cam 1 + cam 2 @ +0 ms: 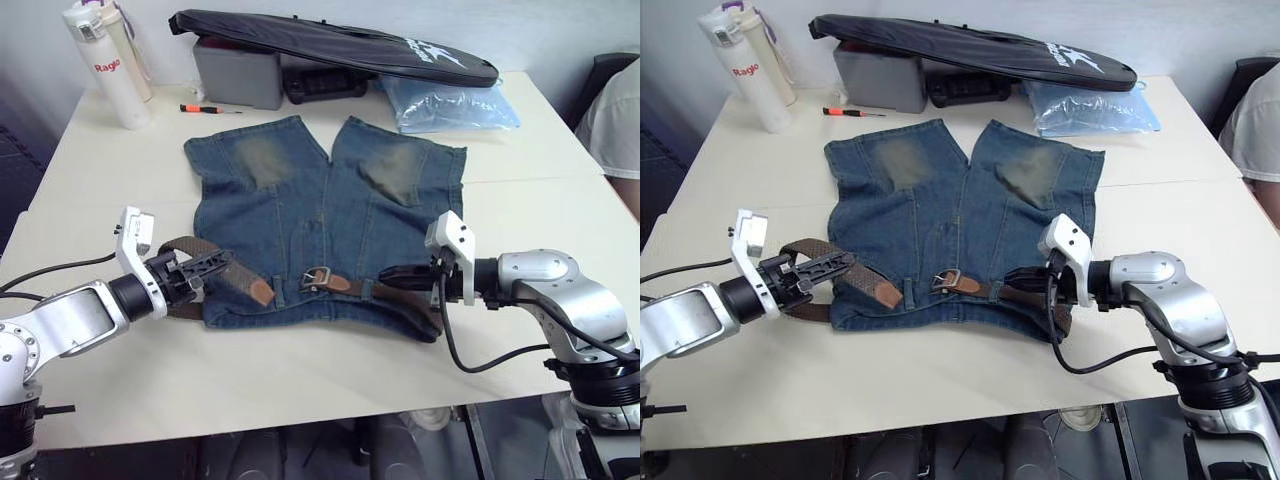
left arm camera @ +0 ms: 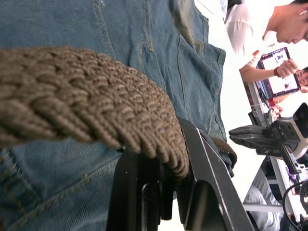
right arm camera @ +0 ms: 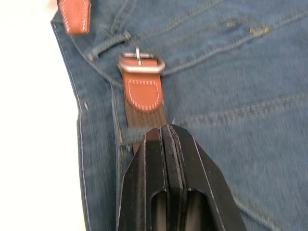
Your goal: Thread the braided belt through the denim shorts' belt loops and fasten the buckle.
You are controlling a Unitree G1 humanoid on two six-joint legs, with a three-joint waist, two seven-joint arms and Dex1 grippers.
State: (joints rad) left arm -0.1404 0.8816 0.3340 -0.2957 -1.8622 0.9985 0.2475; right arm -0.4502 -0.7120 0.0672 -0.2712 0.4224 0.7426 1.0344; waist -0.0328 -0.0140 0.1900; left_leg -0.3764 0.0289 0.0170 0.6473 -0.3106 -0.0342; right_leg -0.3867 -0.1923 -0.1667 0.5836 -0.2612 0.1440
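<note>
Left eye view: denim shorts point(image 1: 325, 225) spread flat on the surface point(image 1: 90, 190), waistband toward the robot. Braided belt point(image 1: 225, 272) running along the waistband, tan tip point(image 1: 261, 291) lying short of the buckle point(image 1: 315, 277) at the fly. Left tool point(image 1: 205, 266) clamped on the braid at the shorts' left edge; right tool point(image 1: 397, 272) low over the strap on the right side. Step in hand, by judgement: threading about finished, fastening not yet done.

Right eye view: bottle point(image 1: 745, 70), screwdriver point(image 1: 850, 112), grey box point(image 1: 878, 75), black bag point(image 1: 970, 45) and plastic bag point(image 1: 1090, 108) all beyond the legs, well apart from the work. Person's sleeve point(image 1: 1252, 120) at the far right edge.

Left wrist view: fingers point(image 2: 207, 178) pinched shut around the thick braid.

Right wrist view: fingers point(image 3: 144, 187) pressed together, on the strap just behind the buckle, or so it seems. Next, probably: feeding the tip across into the frame, buckle held steady.
</note>
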